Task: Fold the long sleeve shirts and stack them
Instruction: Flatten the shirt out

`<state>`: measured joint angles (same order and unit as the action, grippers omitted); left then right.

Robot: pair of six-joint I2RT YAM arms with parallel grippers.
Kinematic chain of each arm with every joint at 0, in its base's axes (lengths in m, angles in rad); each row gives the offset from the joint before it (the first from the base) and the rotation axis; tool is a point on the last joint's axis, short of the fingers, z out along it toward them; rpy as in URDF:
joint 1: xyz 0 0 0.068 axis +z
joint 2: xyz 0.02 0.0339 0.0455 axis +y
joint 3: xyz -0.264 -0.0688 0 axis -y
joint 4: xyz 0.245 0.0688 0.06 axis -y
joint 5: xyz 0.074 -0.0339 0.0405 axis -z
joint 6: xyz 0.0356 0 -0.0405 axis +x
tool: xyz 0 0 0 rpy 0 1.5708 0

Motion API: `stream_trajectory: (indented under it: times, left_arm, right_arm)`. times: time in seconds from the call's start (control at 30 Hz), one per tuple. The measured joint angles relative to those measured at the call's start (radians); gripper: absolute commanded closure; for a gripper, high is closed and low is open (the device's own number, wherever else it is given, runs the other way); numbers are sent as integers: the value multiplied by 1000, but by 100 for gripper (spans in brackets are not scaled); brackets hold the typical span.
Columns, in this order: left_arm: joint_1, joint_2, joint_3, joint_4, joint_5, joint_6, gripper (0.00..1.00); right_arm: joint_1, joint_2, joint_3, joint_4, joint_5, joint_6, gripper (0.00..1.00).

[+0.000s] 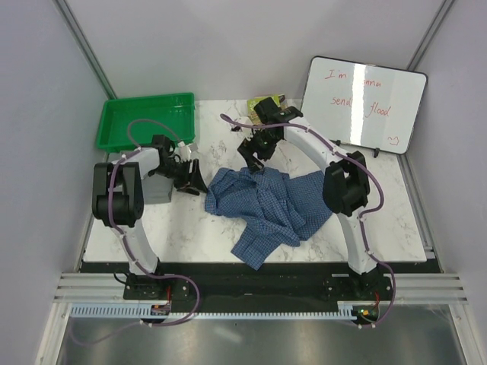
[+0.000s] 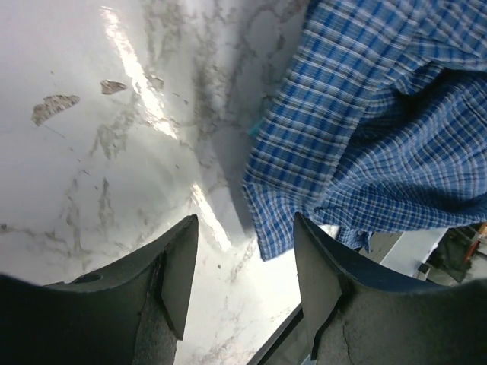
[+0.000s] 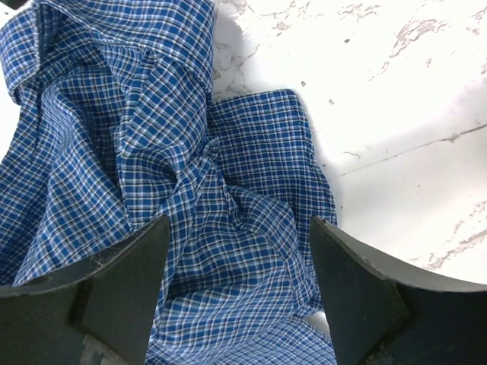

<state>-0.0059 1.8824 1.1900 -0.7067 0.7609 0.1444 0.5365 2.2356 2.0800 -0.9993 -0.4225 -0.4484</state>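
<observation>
Jaws on both arms gape, empty. At the left edge of the crumpled blue shirt (image 1: 266,201) are the left jaws; the right jaws hover over its far edge.

A green plastic tray (image 1: 144,122) sits at the upper left of the white marbled desk (image 1: 396,220). At the upper right, a whiteboard (image 1: 365,106) with red handwriting stands propped up. Between them, at top centre, lies a small yellowish object (image 1: 265,100), partly hidden.
</observation>
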Motion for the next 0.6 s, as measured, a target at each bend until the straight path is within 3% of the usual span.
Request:
stream_trajectory:
  times: [0.17,0.2,0.23,0.27,0.3,0.33,0.37,0.4,0.6]
  left_arm:
    - [0,92,40,10,54,-25,48]
    - [0,108,48,12,79,-29,51]
    - [0,122,54,15,105,-34,69]
    - [-3,133,58,18,126,-36,77]
    - [-5,142,61,18,145,-42,84]
    - [-8,149,63,20,164,-45,93]
    - [-10,153,65,21,174,-47,96]
    - [-14,156,68,19,187,-46,98]
    - [-25,154,222,-13,232,-47,98]
  right_arm:
    - [-3,17,-21,-31,-60,-23,23]
    - [-3,9,-47,-37,-80,-28,30]
    - [-2,2,-73,-42,-98,-31,37]
    - [-2,-8,-111,-44,-118,-35,47]
    - [-2,-18,-150,-50,-138,-37,68]
    - [-2,-26,-183,-59,-155,-40,76]
    - [-2,-32,-210,-68,-168,-42,84]
    - [-2,-36,-227,-75,-178,-47,98]
    - [-2,-170,-324,-79,-214,-8,100]
